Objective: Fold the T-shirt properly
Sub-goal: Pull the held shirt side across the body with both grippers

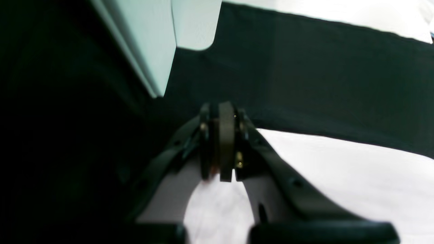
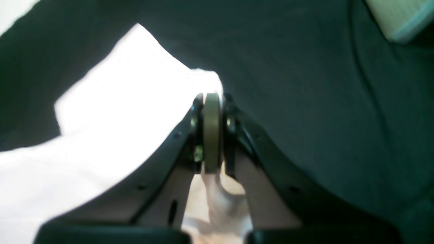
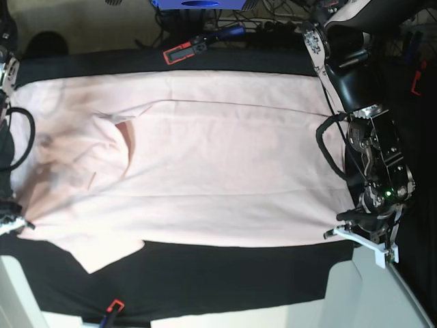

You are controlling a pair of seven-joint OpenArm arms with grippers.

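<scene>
Both tools pinched tight on pink T-shirt [image 3: 205, 164]: left tool [image 1: 222, 144] at hem corner, right tool [image 2: 212, 134] at sleeve side. Shirt flat on black tabletop [image 3: 225, 280]. Folding barely started.

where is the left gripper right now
In the base view the left gripper is low on the right, shut on the T-shirt at its right-hand edge, just above the black cloth.

Both wrist views are blurred; the right hand [image 3: 8, 225] is cut off.
</scene>
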